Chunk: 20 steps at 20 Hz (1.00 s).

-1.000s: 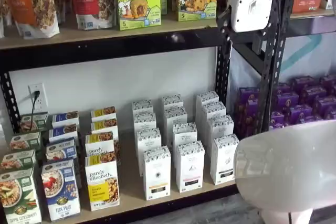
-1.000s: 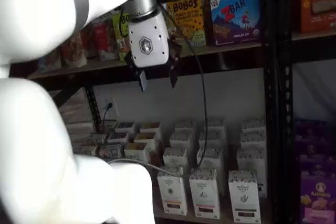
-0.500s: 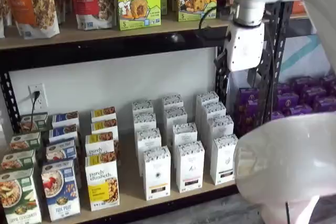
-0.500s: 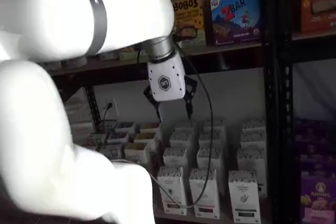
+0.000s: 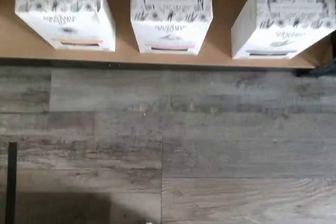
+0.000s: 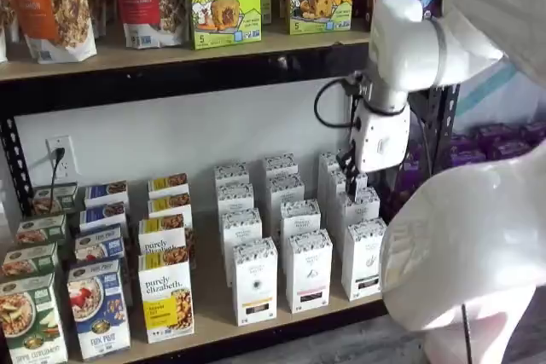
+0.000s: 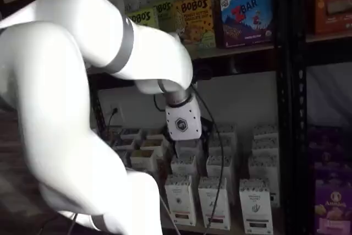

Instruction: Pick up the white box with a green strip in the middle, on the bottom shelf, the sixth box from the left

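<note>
Hovering claw (image 6: 351, 178) — likely open | white box (image 6: 363, 259) — unobstructed, neighbours (image 6: 309, 269) beside

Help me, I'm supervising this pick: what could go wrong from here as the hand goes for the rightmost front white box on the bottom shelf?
1. Wrong pick: the white box looks almost like the neighbouring carton, so the hand might take that instead.
2. The carton behind stands close; a finger could snag it.
3. The box stands near the front edge of the bottom shelf; a nudge might tip it onto the floor.
</note>
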Each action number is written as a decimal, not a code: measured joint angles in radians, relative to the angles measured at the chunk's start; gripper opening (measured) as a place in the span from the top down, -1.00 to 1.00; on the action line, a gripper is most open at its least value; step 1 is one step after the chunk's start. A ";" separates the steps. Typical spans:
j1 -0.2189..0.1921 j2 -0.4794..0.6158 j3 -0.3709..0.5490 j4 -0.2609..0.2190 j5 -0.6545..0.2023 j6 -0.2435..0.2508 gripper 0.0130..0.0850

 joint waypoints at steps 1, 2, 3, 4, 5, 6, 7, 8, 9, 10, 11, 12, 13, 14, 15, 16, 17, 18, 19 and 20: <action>0.003 0.022 0.014 0.003 -0.042 0.001 -1.00; 0.006 0.043 0.028 0.004 -0.090 0.005 -1.00; 0.009 0.068 0.036 0.012 -0.127 0.002 -1.00; 0.014 0.100 0.034 0.004 -0.145 0.013 -1.00; 0.019 0.132 0.027 -0.008 -0.155 0.028 -1.00; 0.023 0.161 0.023 -0.009 -0.170 0.032 -1.00; 0.026 0.195 0.021 -0.008 -0.197 0.035 -1.00; 0.028 0.226 0.019 0.014 -0.228 0.019 -1.00; 0.029 0.256 0.019 0.023 -0.265 0.012 -1.00; 0.031 0.290 0.019 0.035 -0.313 0.003 -1.00; 0.032 0.323 0.020 0.042 -0.363 -0.002 -1.00; 0.031 0.350 0.020 0.025 -0.403 0.013 -1.00; 0.030 0.375 0.020 0.018 -0.441 0.018 -1.00; 0.026 0.407 0.017 0.001 -0.482 0.031 -1.00; 0.020 0.438 0.009 -0.034 -0.509 0.058 -1.00; 0.014 0.474 -0.003 -0.041 -0.529 0.059 -1.00; 0.007 0.511 -0.021 -0.039 -0.537 0.049 -1.00; -0.003 0.543 -0.039 -0.056 -0.540 0.057 -1.00; -0.018 0.571 -0.055 -0.122 -0.545 0.107 -1.00; -0.034 0.601 -0.073 -0.188 -0.553 0.156 -1.00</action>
